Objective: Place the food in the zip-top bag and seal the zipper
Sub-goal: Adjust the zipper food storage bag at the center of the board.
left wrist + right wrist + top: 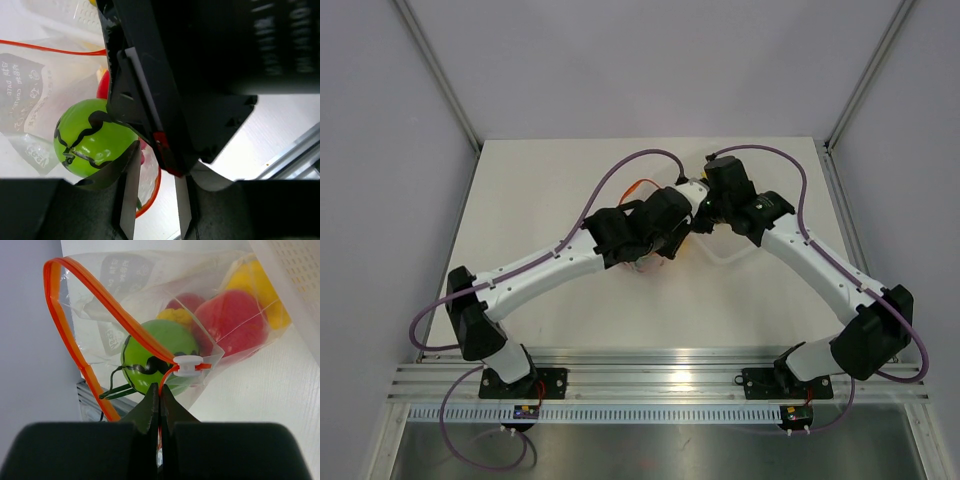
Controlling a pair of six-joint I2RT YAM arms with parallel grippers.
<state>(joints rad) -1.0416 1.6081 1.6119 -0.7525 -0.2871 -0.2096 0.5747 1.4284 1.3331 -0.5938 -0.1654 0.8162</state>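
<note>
Zip-top bag point(87, 325) w/ green fruit point(160, 352), red fruits point(230, 320) inside — zipper point(59, 315) part open

Print on the bag
The dark panel point(19, 82) on the zip-top bag point(35, 127) reads "DATE"; its other characters are illegible.

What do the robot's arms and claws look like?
The left arm and right arm are white tubes with chunky black joints. A purple cable loops along each. The left claw and right claw are black, each with two flat, pointed fingers.
</note>
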